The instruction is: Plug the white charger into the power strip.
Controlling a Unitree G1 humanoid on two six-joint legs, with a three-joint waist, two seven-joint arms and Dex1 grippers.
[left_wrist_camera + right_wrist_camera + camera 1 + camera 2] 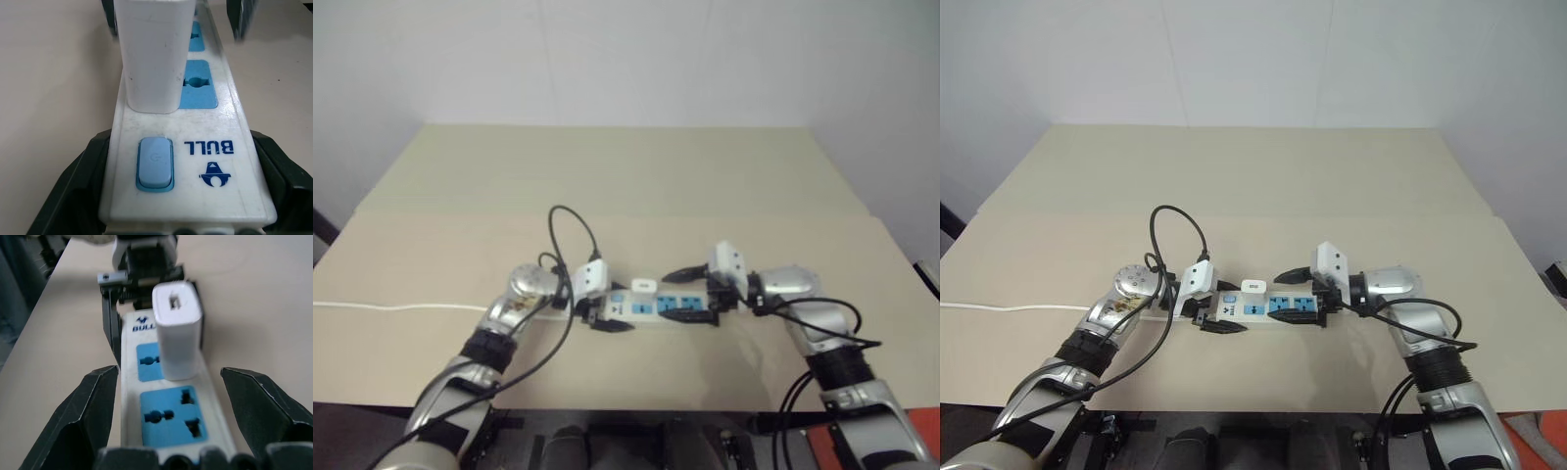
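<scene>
The power strip (664, 306) lies flat across the middle of the tan table, its blue switch (155, 163) at the left end. The white charger (643, 286) stands upright in the socket nearest the switch, also seen as a white block (177, 328). My left gripper (607, 319) is shut on the switch end of the strip, one black finger (83, 181) on each long side. My right gripper (1280, 297) is open, its fingers (83, 416) straddling the strip's other end over the two free blue sockets, apart from the charger.
The strip's thin white cord (401, 307) runs off to the table's left edge. Black cables loop above my left wrist (573, 230) and beside my right forearm (827, 323). The tan table (626, 176) stretches back to a white wall.
</scene>
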